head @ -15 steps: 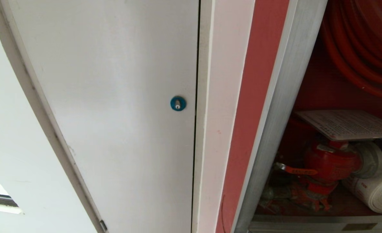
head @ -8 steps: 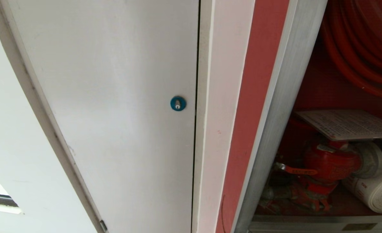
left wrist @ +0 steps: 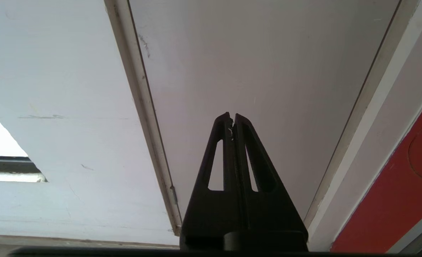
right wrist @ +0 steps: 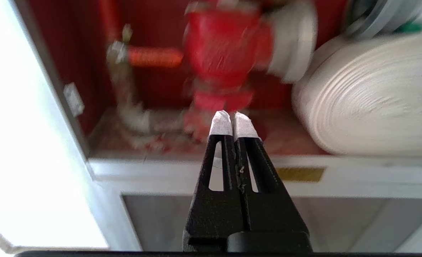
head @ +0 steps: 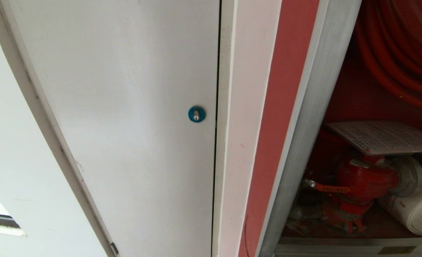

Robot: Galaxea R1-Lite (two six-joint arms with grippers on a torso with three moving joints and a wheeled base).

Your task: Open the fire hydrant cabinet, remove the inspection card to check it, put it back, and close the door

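Note:
The fire hydrant cabinet (head: 314, 107) stands open at the right of the head view, silver-framed and red inside. The inspection card (head: 382, 137), a whitish sheet of fine print, lies flat on top of the red hydrant valve (head: 364, 180). The door is out of view. Neither gripper shows in the head view. My right gripper (right wrist: 231, 116) is shut and empty, its white-taped tips pointing into the cabinet's lower part in front of the valve (right wrist: 221, 46), clear of it. My left gripper (left wrist: 232, 116) is shut and empty, facing a plain white panel (left wrist: 268, 64).
A white rolled hose (head: 418, 210) lies right of the valve, with the red hose reel (head: 400, 53) above. The white panel with a blue round lock (head: 196, 114) fills the left. A silver sill (right wrist: 339, 171) edges the cabinet floor, over a greyish lower panel (right wrist: 160, 221).

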